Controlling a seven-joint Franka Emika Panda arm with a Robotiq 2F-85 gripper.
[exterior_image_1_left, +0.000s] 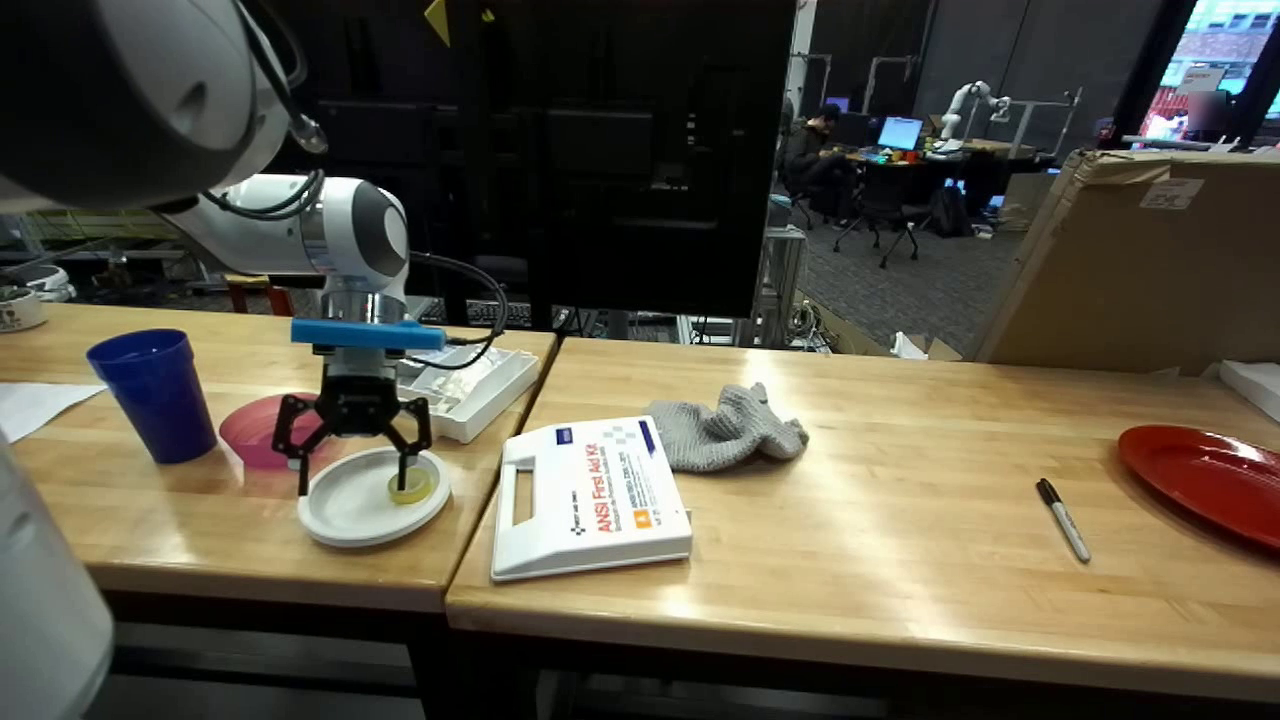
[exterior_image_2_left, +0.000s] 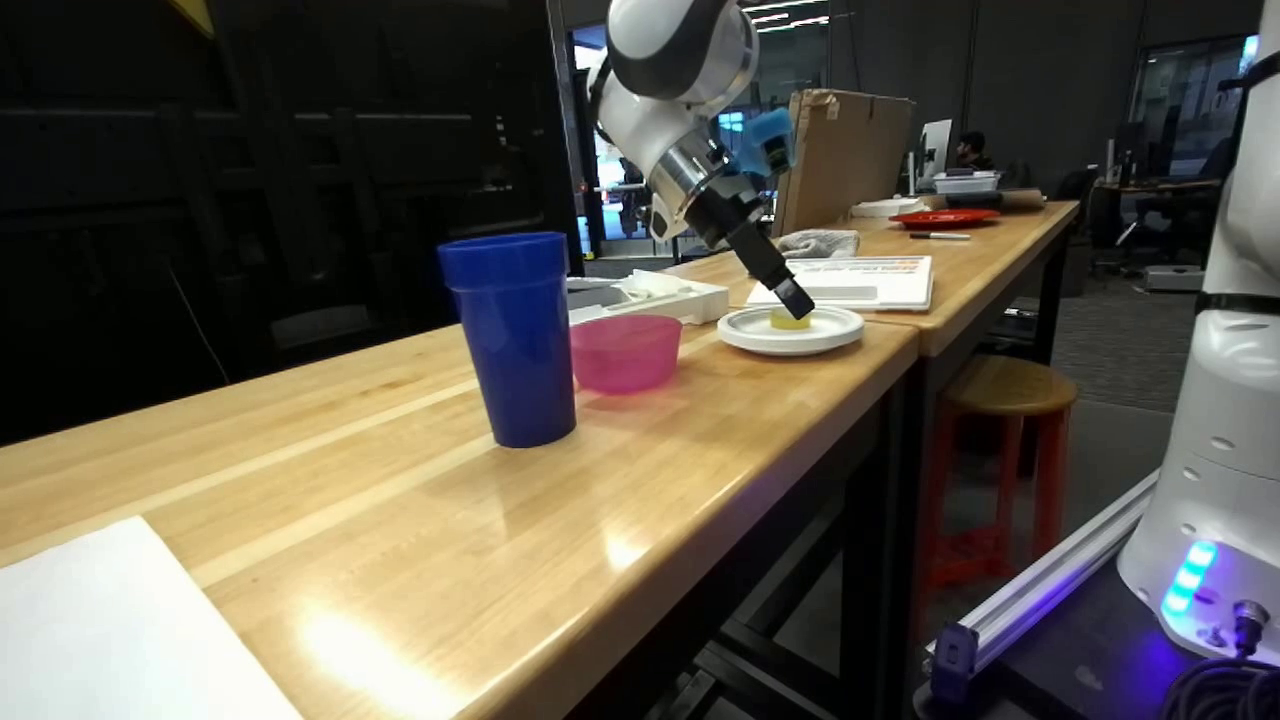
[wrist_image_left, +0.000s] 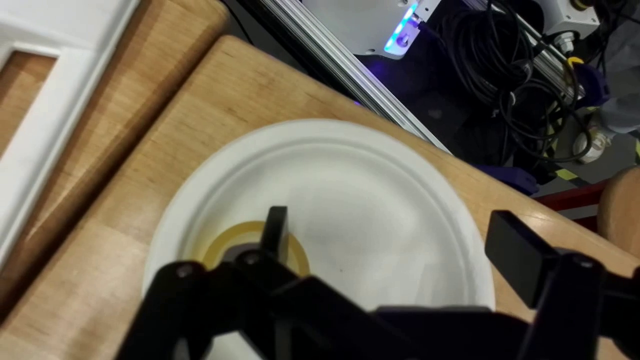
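- My hand (exterior_image_1_left: 353, 487) has its fingers (wrist_image_left: 275, 227) parted wide, one of them over the yellow ring (exterior_image_2_left: 788, 321).
- The ring lies flat, off-centre, on the white plate (wrist_image_left: 380, 175) on the desk (exterior_image_2_left: 400, 480).
- It looks round and low with a hollow middle, pale yellow in both exterior views, deeper mustard in the wrist view.
- My finger hides part of it; whether they touch, I cannot tell.
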